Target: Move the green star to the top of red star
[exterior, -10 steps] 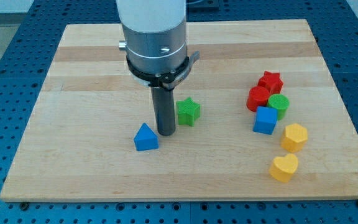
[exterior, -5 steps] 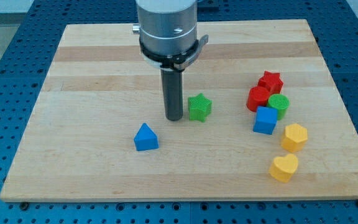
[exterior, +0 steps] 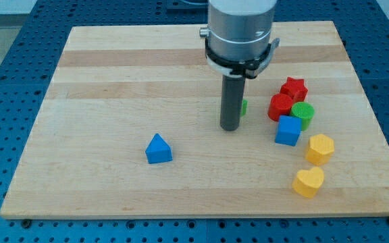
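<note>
hiding behind my tip (exterior: 230, 127), green star (exterior: 244, 106) peeks right.

Wide silver-grey metal cylinder, brushed finish, entering from view's top. Small dark screw hole on its face. Black clamp ring round cylinder's lower edge, small tabs jutting at each side. Below ring, straight dark grey rod, narrower, smooth, matte. My tip (exterior: 229, 128) blunt, flat-ended, same dark colour as rod.
</note>
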